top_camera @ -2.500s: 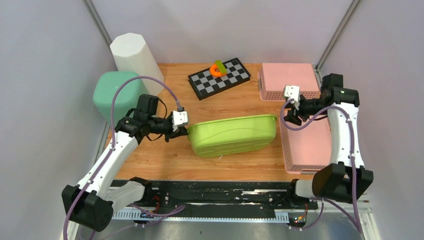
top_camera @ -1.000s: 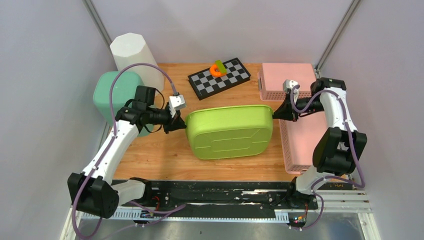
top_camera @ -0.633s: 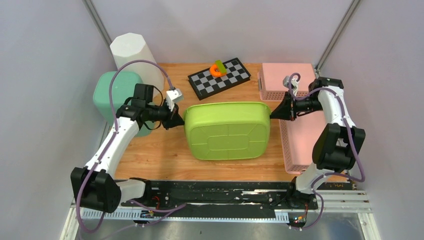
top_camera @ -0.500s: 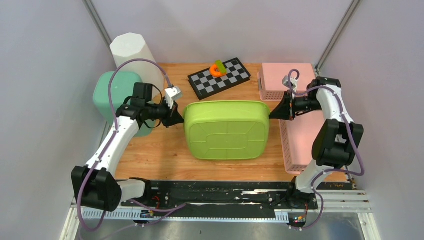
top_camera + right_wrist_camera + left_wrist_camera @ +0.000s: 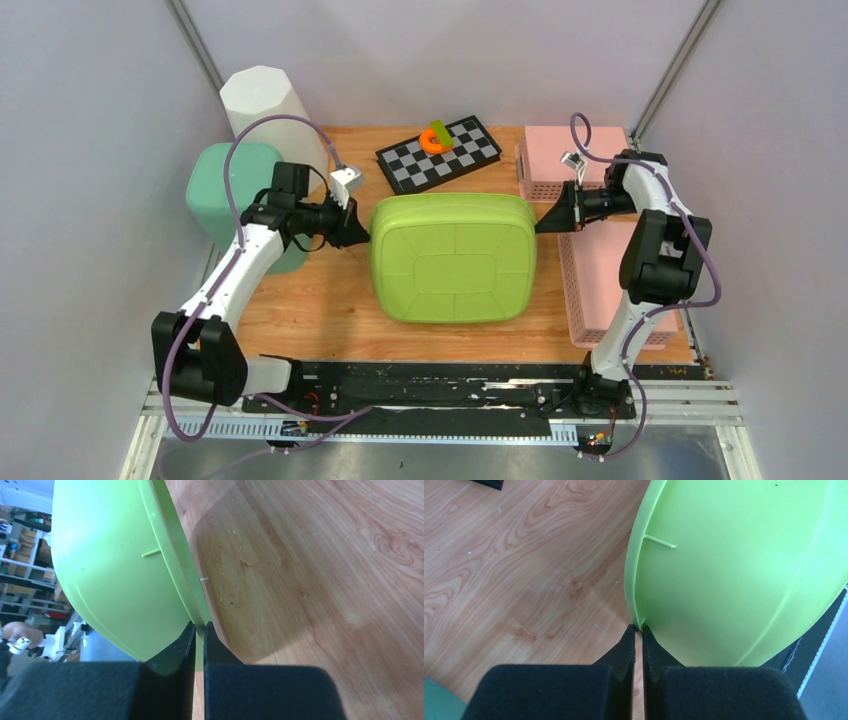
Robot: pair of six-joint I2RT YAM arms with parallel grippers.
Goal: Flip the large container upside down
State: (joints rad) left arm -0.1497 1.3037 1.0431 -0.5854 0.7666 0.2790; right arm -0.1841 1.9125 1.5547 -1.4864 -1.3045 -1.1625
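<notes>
Top external: large container (image 5: 452, 257) bottom-up, fingers (image 5: 358, 233) on opposite rims.

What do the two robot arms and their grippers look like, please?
Both the left arm and the right arm have white links with black joints. A purple cable loops along each. The left gripper and right gripper have black fingers tapering to thin tips. A small white camera box sits at each wrist.

The lime-green large container (image 5: 452, 257) is bottom-up, lifted off the wooden tabletop, pinched at both end rims
</notes>
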